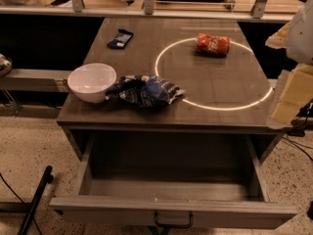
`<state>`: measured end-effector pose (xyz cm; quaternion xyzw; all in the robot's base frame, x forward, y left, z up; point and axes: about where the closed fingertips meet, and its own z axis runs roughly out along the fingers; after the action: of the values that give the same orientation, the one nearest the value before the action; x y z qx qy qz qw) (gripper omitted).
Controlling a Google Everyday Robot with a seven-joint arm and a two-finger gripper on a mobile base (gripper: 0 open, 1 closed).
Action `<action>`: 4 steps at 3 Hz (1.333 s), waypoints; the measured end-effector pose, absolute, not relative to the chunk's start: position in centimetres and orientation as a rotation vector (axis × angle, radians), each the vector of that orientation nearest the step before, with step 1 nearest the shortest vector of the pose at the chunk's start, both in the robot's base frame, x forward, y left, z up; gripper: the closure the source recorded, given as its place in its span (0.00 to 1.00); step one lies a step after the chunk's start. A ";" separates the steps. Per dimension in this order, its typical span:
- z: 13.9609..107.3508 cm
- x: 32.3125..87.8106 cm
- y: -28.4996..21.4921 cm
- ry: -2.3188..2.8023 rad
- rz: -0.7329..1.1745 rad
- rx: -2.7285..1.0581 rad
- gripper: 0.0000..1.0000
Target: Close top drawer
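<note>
The top drawer (171, 210) is pulled far out of the grey-brown table (220, 116), toward the camera. Its front panel runs along the bottom of the view, with a dark loop handle (173, 220) at its centre. The inside of the drawer (171, 168) looks empty. My gripper (292, 89) shows as pale cream and white parts at the right edge of the view, beside the table's right front corner. It is above and to the right of the drawer and touches neither the drawer nor the handle.
On the tabletop are a white bowl (92, 81), a crumpled blue chip bag (144, 89), an orange can on its side (213, 44) and a dark packet (120, 38). A black pole (34, 199) leans on the floor at the left. Cables lie at the right.
</note>
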<state>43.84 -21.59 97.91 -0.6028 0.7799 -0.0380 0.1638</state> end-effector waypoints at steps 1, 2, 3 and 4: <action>97.9 43.8 -21.6 2.223 -0.109 -1.719 0.00; 94.3 42.1 -20.0 2.179 0.025 -1.717 0.00; 89.5 39.7 -18.5 2.122 0.182 -1.669 0.00; 84.6 37.6 -16.8 2.083 0.316 -1.586 0.00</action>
<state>37.61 -16.77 84.61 -0.5824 0.7649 0.1160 0.2496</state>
